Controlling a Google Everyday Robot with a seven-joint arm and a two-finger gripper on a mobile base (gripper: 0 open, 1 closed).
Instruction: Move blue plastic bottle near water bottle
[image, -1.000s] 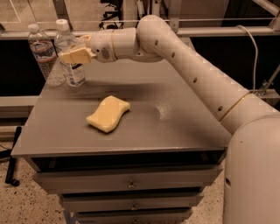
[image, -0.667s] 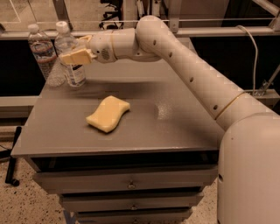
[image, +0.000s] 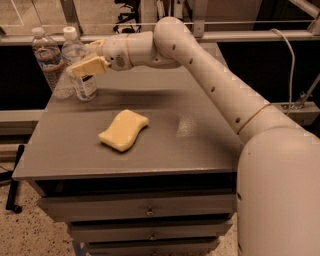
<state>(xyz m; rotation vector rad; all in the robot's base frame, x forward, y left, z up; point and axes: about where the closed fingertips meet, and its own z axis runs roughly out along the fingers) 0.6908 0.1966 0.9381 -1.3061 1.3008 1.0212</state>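
Note:
The blue plastic bottle (image: 88, 86), smooth and clear with a white cap and a white label, stands upright at the table's far left corner. The water bottle (image: 49, 59), ribbed with a reddish label band, stands right beside it on its left, almost touching. My gripper (image: 81, 59) reaches in from the right. Its tan fingers (image: 89, 65) sit on either side of the blue plastic bottle's middle and are open around it.
A yellow sponge (image: 124, 130) lies on the grey table (image: 200, 145) left of centre. Drawers sit below the table's front edge. A railing and dark shelving run behind the table, and a cable hangs at the right.

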